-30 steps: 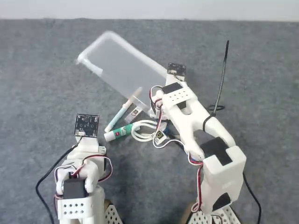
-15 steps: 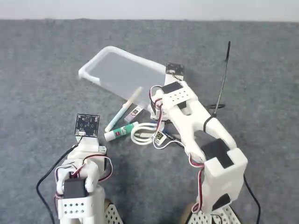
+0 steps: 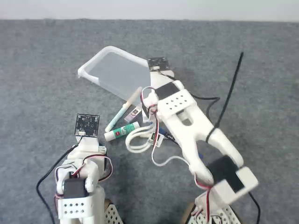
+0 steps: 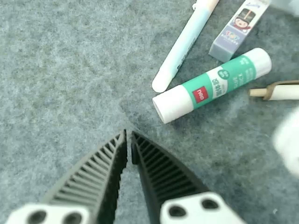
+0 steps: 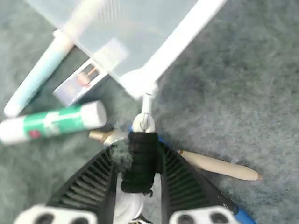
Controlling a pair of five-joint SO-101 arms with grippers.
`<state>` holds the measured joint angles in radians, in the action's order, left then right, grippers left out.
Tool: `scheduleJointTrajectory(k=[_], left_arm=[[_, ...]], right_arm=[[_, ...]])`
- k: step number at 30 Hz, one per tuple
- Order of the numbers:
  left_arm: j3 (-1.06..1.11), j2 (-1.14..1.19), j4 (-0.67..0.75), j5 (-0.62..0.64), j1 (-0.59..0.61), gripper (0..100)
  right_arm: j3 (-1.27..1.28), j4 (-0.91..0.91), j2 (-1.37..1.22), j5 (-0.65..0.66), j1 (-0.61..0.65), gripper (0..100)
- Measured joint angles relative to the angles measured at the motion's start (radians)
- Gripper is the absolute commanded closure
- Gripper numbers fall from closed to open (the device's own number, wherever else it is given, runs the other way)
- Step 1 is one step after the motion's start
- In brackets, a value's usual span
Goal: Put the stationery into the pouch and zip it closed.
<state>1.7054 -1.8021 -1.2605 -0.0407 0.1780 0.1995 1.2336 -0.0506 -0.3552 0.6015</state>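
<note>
**Surface and room.** I found grey carpet (image 3: 42,93) over the whole work area. A strip of pale wall (image 3: 140,8) ran along the 12 o'clock edge. A black cable (image 3: 231,88) crossed the carpet at about 2 o'clock, and a loop of white cable (image 3: 133,142) lay near the centre.

**Pouch.** The clear pouch (image 3: 117,70), white-rimmed, sat at about 11 o'clock from the centre. Its long side ran from 10 toward 4 o'clock. From above, the right arm (image 3: 187,123) extended from 5 o'clock and ended at the pouch's 4 o'clock end.

**Right gripper (image 5: 138,149).** Its jaws were pinched on the black zip tab (image 5: 140,168), which hung from the white puller at the pouch's corner. The pouch body lay just beyond the fingertips. I could not tell whether that corner was raised off the carpet.

**Stationery.** All of it was outside the pouch.
- The pen (image 3: 122,112), the eraser (image 3: 135,112) and the glue stick (image 3: 120,132) lay close together just off the pouch's 6 o'clock side.
- The pen's beige end reached under the pouch's edge.
- A beige pencil (image 5: 219,165) lay on the carpet just beside the right gripper.

**Left gripper (image 4: 128,135).** Its jaws were pressed together apart from a hairline gap, and they held nothing. The tips hung over bare carpet, near the glue stick's white end but apart from it. From above, the left arm (image 3: 79,186) stood at 7 o'clock, with the glue stick at about 2 o'clock from its wrist.
</note>
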Motion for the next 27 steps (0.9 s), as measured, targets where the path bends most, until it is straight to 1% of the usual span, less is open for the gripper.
scheduleJointTrajectory(k=[4, 11, 18, 21, 27], left_arm=[[0.000, 0.000, 0.000, 0.000, -0.002, 99], [0.000, 0.000, 0.000, 0.000, 0.000, 99], [0.000, 0.000, 0.000, 0.000, -0.002, 99], [0.000, 0.000, 0.000, 0.000, -0.002, 99], [0.000, 0.000, 0.000, 0.000, -0.002, 99]], right_arm=[[0.028, 0.000, 0.095, 0.046, 0.006, 99.2], [0.028, 0.000, 0.227, 0.180, 0.031, 99.2], [0.028, -0.029, 0.325, 0.407, 0.077, 99.2], [0.028, -0.040, 0.341, 0.434, 0.077, 99.2], [0.028, -0.072, 0.348, 0.442, 0.077, 99.2]])
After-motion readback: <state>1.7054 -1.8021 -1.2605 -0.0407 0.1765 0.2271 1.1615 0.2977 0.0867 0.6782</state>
